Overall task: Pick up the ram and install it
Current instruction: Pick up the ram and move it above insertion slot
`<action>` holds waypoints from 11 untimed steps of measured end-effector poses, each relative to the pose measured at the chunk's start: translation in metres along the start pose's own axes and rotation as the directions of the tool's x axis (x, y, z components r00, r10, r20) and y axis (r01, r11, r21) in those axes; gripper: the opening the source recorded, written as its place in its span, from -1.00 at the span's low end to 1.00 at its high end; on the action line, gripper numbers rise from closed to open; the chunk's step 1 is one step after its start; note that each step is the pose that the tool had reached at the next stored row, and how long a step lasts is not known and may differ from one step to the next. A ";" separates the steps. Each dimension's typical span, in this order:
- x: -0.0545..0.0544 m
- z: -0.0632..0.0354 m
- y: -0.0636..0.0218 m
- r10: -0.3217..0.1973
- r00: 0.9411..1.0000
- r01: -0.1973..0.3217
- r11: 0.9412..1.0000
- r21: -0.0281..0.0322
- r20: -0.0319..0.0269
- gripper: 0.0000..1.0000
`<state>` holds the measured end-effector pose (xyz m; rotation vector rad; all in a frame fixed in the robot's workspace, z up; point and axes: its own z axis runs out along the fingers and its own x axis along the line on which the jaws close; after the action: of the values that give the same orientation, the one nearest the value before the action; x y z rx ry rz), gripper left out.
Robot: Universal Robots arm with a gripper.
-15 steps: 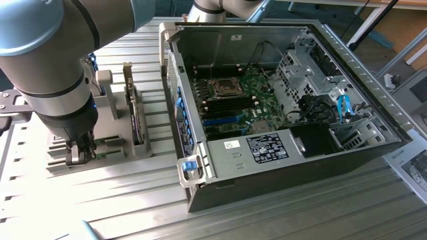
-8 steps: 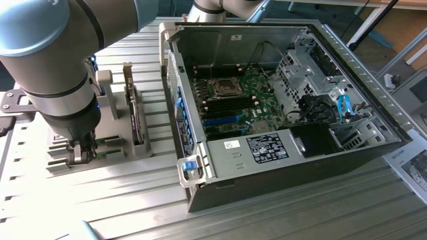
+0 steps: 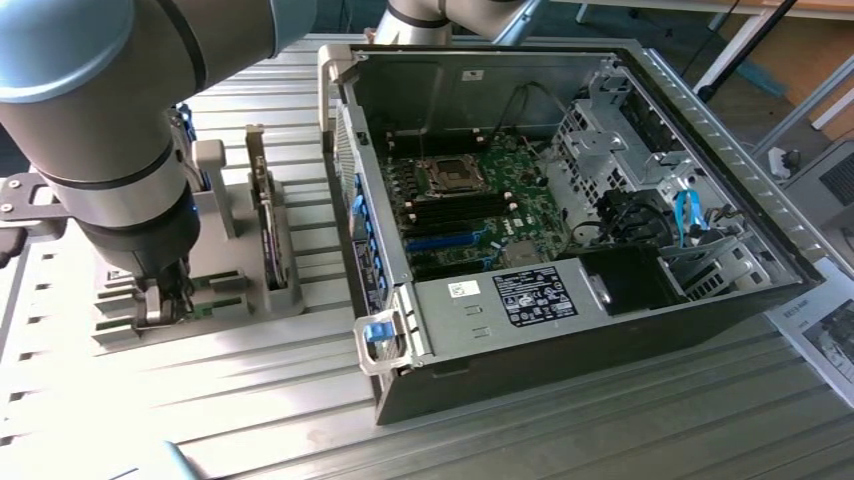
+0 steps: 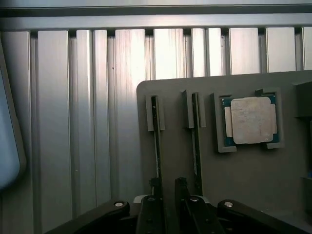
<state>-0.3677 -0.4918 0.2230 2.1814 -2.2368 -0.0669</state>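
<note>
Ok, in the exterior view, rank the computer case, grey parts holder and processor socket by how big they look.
1. computer case, clearly largest.
2. grey parts holder, partly behind the arm, so its full extent is unsure.
3. processor socket, smallest.

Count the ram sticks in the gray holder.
2. One ram stick stands in the outer slot of the gray holder; the other stick in the slot beside the processor chip. More may be hidden.
</note>
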 end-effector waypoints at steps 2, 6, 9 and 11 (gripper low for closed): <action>0.000 -0.0018 0.0001 0.000 1.000 0.000 1.000 0.000 0.000 -0.50; 0.000 -0.0018 0.0001 0.000 1.000 0.000 1.000 0.000 0.000 -0.50; 0.000 -0.0018 0.0001 0.000 1.000 0.000 1.000 0.000 0.000 -0.50; 0.000 -0.0019 0.0001 0.000 1.000 0.000 1.000 0.000 0.000 -0.50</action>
<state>-0.3677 -0.4918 0.2248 2.1813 -2.2367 -0.0669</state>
